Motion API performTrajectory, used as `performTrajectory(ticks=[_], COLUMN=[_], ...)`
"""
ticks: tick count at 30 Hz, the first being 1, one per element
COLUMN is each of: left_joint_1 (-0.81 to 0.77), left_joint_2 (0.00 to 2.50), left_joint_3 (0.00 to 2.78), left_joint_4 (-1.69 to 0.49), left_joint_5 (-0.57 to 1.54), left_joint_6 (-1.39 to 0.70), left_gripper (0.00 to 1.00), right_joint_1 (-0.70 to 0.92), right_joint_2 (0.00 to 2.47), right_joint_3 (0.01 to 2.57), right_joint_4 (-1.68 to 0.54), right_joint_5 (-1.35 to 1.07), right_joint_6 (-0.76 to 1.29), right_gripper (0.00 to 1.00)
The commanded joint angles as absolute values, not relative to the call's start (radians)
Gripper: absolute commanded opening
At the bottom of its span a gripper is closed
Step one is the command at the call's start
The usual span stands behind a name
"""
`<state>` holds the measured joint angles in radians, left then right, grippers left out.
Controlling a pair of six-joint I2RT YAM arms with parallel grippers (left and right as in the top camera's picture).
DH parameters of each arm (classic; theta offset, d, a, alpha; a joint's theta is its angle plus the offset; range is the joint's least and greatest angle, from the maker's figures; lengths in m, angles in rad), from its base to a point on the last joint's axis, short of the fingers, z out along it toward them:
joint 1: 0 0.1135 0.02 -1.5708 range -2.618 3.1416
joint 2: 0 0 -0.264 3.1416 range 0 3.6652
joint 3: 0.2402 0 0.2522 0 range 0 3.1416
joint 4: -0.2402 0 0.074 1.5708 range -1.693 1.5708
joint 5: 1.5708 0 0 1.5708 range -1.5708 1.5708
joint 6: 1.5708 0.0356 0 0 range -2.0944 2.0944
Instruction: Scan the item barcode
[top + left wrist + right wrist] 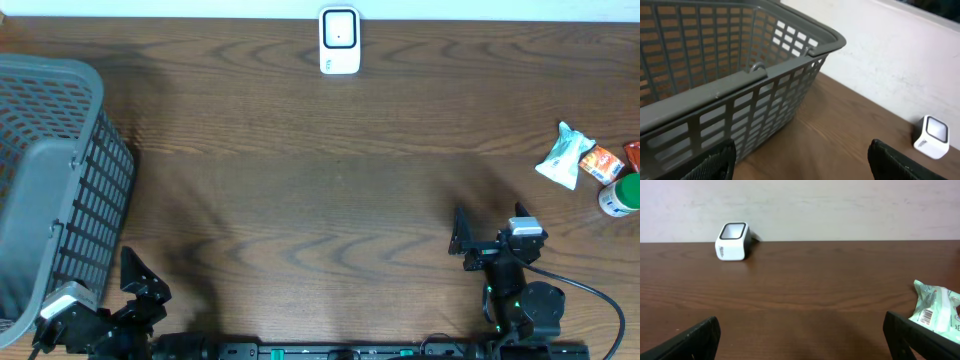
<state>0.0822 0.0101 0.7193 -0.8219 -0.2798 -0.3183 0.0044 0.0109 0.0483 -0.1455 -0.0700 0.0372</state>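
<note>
A white barcode scanner (pixel 339 40) stands upright at the table's far edge, also seen in the left wrist view (pixel 932 136) and the right wrist view (pixel 732 241). The items lie at the right edge: a pale green packet (pixel 562 157), an orange packet (pixel 601 162) and a green-and-white bottle (pixel 622 195). The green packet (pixel 937 312) shows a barcode label at the right of the right wrist view. My right gripper (pixel 488 215) (pixel 802 335) is open and empty, well short of the items. Open and empty too, my left gripper (pixel 140 280) (pixel 802 160) sits at the front left.
A large grey mesh basket (pixel 50 180) (pixel 740 75) fills the left side of the table, close beside my left gripper. A red packet (pixel 633 155) lies at the right edge behind the orange one. Brown wooden tabletop (pixel 330 190) stretches between basket and items.
</note>
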Motion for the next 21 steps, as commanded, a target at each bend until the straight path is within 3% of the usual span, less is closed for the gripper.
performTrajectory(ticks=[1,12,21], left_joint_1=[0.077,0.077,0.076], left_joint_2=[0.003,0.002,0.002], left_joint_3=[0.643,0.219,0.069], left_joint_4=[-0.78,-0.176,-0.126], left_joint_5=[-0.246,-0.095,-0.082], left_joint_6=[-0.327,-0.326,-0.312], left_gripper=[0.84,0.84,0.84], right_joint_1=[0.014,0.014,0.014], right_joint_2=[0.006,0.007,0.007], right_joint_3=[0.04,0.04,0.04], right_joint_4=[-0.147,-0.147,-0.147], right_joint_5=[-0.058,-0.058,-0.058], right_joint_6=[0.028,0.028,0.029], right_gripper=[0.99,0.99,0.99])
